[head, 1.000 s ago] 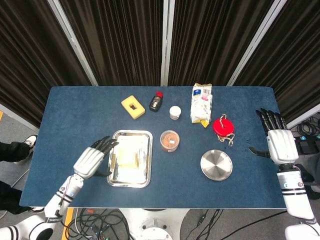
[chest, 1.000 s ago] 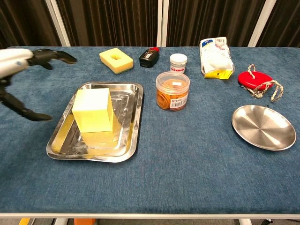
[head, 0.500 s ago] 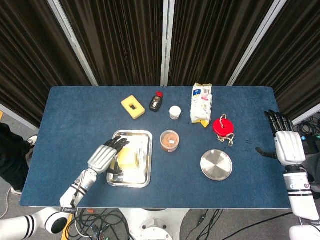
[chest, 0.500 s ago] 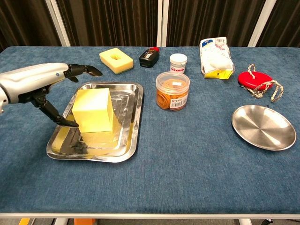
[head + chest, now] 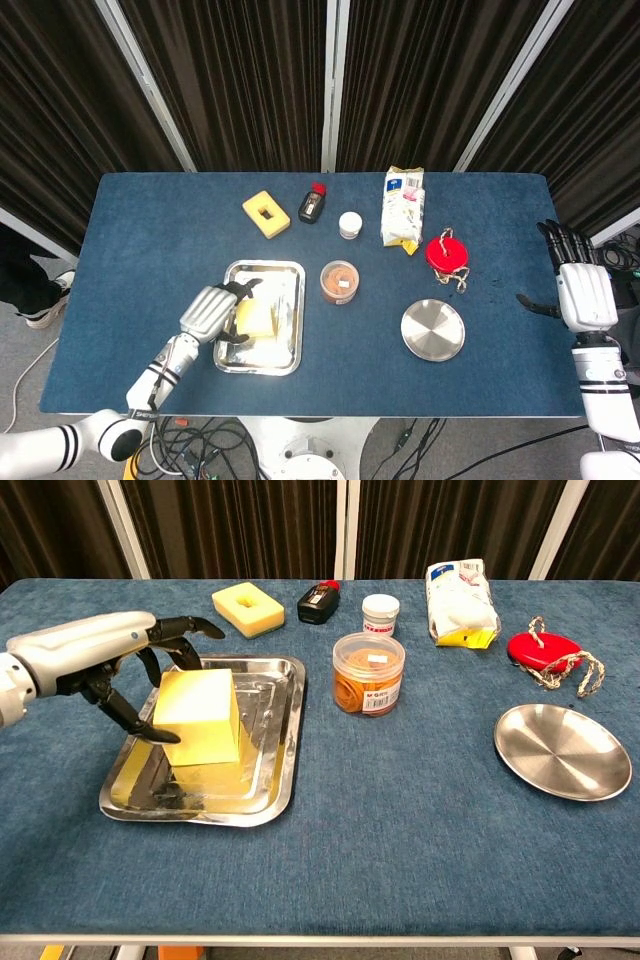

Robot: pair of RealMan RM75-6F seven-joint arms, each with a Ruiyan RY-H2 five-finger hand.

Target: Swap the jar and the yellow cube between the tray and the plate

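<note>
Since a second ago: left hand [image 5: 110, 655] moved in from outside the tray [image 5: 283, 775] to the yellow cube [image 5: 200, 715], fingers now spread around the cube's near-left side, thumb low against its front face, other fingers arched over its back top edge. Firm grip or mere touch: cannot tell. Cube still inside the tray. Right hand [image 5: 582, 290] drawn back toward the table's right edge, far right of the tray, fingers spread, holding nothing; seen in head view only. Jar [image 5: 369, 673] just right of the tray, on the cloth. Plate [image 5: 562, 750] well right of the tray, bare.
</note>
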